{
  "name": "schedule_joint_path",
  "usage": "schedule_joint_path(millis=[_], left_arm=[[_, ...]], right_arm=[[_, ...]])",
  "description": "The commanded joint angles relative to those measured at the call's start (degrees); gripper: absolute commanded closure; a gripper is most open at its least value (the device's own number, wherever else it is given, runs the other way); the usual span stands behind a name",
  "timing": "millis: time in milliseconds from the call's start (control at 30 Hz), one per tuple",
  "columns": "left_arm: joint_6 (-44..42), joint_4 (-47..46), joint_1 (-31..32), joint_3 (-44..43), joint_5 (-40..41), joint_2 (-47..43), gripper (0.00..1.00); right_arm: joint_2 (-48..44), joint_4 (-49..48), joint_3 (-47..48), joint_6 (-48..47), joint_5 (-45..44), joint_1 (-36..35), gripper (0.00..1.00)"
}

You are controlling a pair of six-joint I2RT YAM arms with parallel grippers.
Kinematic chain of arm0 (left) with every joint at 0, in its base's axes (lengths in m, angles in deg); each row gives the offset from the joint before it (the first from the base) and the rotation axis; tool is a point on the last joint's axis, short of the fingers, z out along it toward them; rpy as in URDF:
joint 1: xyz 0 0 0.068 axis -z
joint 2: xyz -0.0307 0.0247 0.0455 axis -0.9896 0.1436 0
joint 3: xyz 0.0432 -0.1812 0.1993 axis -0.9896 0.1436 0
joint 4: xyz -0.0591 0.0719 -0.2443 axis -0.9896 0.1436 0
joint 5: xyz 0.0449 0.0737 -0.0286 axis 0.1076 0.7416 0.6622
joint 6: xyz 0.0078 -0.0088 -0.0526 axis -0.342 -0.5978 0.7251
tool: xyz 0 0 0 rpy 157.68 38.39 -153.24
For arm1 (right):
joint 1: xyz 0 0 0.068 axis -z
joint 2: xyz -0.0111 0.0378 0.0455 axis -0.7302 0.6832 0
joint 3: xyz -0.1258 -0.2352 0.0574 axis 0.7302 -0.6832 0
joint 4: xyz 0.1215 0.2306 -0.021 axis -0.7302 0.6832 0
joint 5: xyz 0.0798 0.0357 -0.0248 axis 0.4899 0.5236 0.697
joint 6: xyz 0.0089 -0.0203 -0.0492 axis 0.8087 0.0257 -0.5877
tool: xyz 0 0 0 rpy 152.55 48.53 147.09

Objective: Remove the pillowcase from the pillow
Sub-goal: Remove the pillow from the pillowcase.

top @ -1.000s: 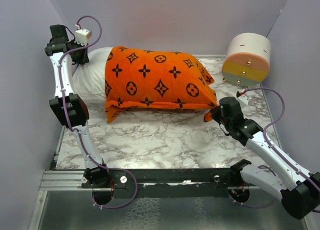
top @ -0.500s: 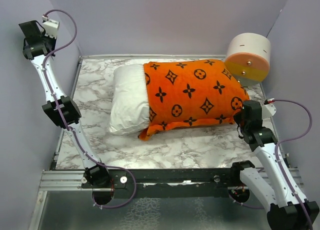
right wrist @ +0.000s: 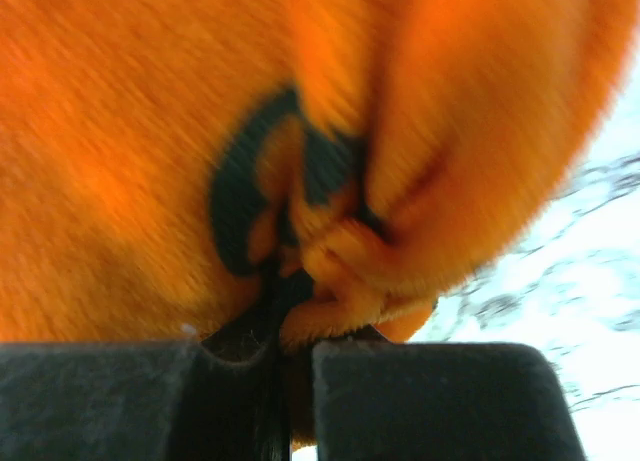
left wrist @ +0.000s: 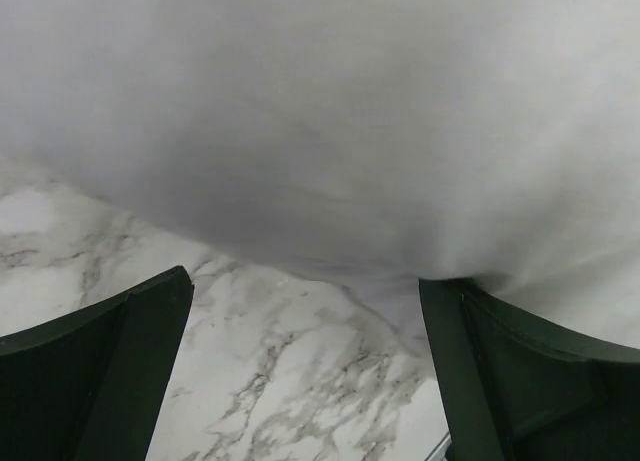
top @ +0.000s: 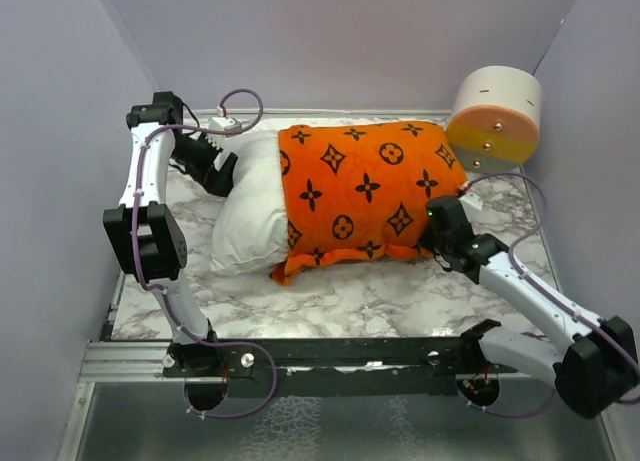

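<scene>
1. Down from the upper left corner, where it hung well clear half a second ago, the left pincer now sits at the bare white end of the pillow. Its jaws are spread. In the wrist view the pillow bulges just ahead of them and one finger touches the fabric, but nothing is clamped.
2. The right pincer has come inward from the table's right edge. It is pressed together on a bunched fold of the orange case, at the case's near right corner.
3. Pillow and case have slid a little to the left with that move. The case covers about as much as it did, roughly the right two thirds. The white end pokes out on the left, and the whole bundle lies across the far half of the table.
4. My reading is that no ground was gained in this half second and this is a reset. The left arm looks ready to pin the pillow so the right can drag the case off rightward. Most of the stripping is still to do.
5. The left jaws need to close on pillow alone. The filling is soft, so a shallow bite may slip.
6. A drum stands near the case's far right corner, close to the likely pull path.
</scene>
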Motion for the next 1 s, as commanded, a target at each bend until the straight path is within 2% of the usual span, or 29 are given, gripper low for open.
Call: schedule_joint_path(millis=[0, 133, 200, 300, 400, 500, 567, 667, 767, 867, 900, 967], left_arm=[[-8.67, 4.73, -0.27, 6.65, -3.96, -6.59, 0.01], [-15.30, 4.59, 2.39, 13.76, -1.49, -10.21, 0.02], [-14.23, 2.50, 3.04, 14.70, -2.93, -10.16, 0.02], [1.66, -13.54, 3.84, 13.79, 0.20, -9.35, 0.10], [13.40, -30.17, 5.31, 11.00, 5.42, -7.99, 0.13], [19.21, -37.64, 8.45, 5.05, 12.90, -4.08, 0.13], [20.83, -37.62, 10.43, -2.07, 15.72, 0.23, 0.13], [22.01, -34.01, 12.51, -15.66, 19.86, 8.73, 0.05], [22.46, -26.16, 12.69, -35.26, 23.51, 18.99, 0.01], [18.01, -17.21, 11.88, -53.57, 27.53, 26.77, 0.01], [16.38, -15.31, 11.14, -56.00, 28.38, 27.24, 0.01], [14.34, -14.20, 8.16, -52.29, 27.61, 24.99, 0.01]], right_arm=[[7.92, -3.84, 3.98, 6.10, 1.54, -11.58, 0.99], [10.27, -6.72, 4.13, 6.98, 2.14, -15.14, 0.99], [11.42, -7.98, 4.12, 7.01, 2.60, -16.78, 0.99], [13.39, -8.88, 4.43, 7.62, 3.41, -18.56, 0.99], [14.36, -9.93, 4.17, 8.70, 3.58, -19.81, 0.99], [14.49, -10.84, 3.66, 9.57, 3.59, -20.35, 0.99], [14.44, -10.98, 3.03, 10.44, 3.08, -20.45, 0.99], [14.53, -11.13, 2.07, 12.57, 1.30, -20.45, 0.99], [15.86, -13.49, 1.49, 12.60, 0.40, -20.45, 0.99], [19.11, -14.44, 3.29, 11.56, 0.00, -20.37, 0.99], [20.47, -14.55, 4.16, 11.12, 0.05, -20.32, 0.99], [22.65, -14.73, 5.94, 10.49, 0.51, -20.28, 0.99]])
